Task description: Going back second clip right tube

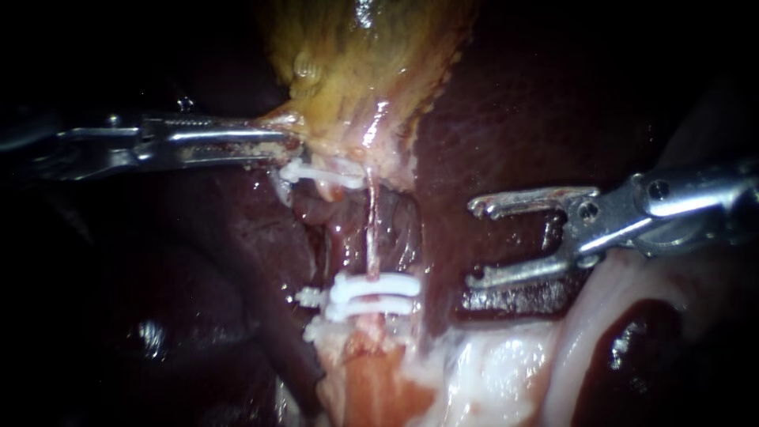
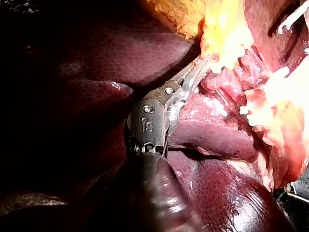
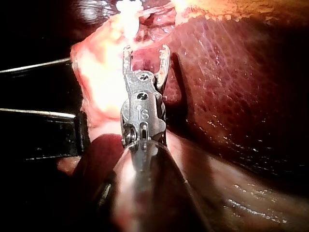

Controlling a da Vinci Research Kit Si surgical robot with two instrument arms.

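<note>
- Your left instrument [image 1: 288,141] comes in from the left. Its slender steel jaws lie together and clamp the lower edge of the yellow, glistening gallbladder [image 1: 371,63] from both sides.
- In the left wrist view, the left instrument [image 2: 202,63] has its jaw tips sunk in that same yellow tissue.
- Your right instrument [image 1: 474,243] comes in from the right. Its jaws stand wide apart with nothing between them, over the dark maroon liver [image 1: 514,119].
- In the right wrist view, the right instrument [image 3: 146,50] shows the same empty gap, with pale tissue just ahead of the tips.
- A thin pale-pink tube [image 1: 371,229] runs upright from the gallbladder's lower edge down to the pale tissue below. It lies well apart from your right jaws, on their left.
- Two white plastic clips [image 1: 371,289] sit close together, one above the other, across the tube's lower end.
- A third white clip [image 1: 320,172] lies just under your left jaws, near the tube's top. You cannot tell whether it grips this tube.
</note>
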